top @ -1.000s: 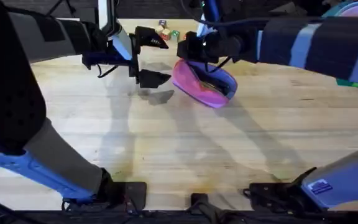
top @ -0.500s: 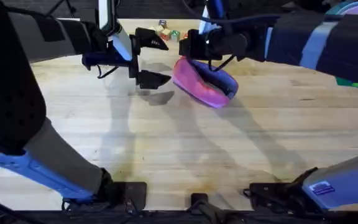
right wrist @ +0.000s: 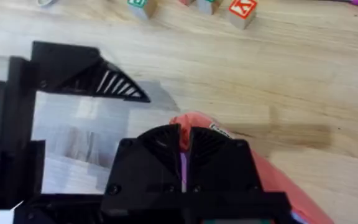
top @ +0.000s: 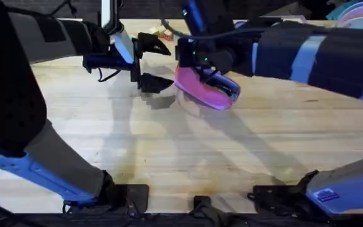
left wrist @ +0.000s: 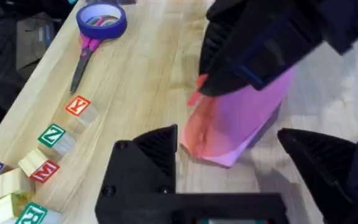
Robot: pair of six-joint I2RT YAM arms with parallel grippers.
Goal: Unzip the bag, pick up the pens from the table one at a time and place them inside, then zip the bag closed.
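Observation:
The bright-pink bag (top: 201, 90) lies on the table (top: 232, 151) at the far middle, its top slit partly open and dark inside. My right gripper (top: 191, 57) sits on the bag's left end. In the right wrist view its fingers (right wrist: 182, 146) are pressed together on a thin strip of the bag (right wrist: 278, 180). My left gripper (top: 169, 65) hovers just left of the bag, open and holding nothing; in the left wrist view the bag (left wrist: 235, 118) lies just ahead of its spread fingers. The pens are out of view.
Lettered wooden blocks (left wrist: 55, 137) line the far table edge behind the bag. Purple-handled scissors (left wrist: 82, 59) and a roll of blue tape (left wrist: 101, 18) lie beyond them. Stacked plates (top: 358, 9) sit at the far right. The near table is bare wood.
The right gripper has risen a little and turned. The bag and the left gripper have hardly moved.

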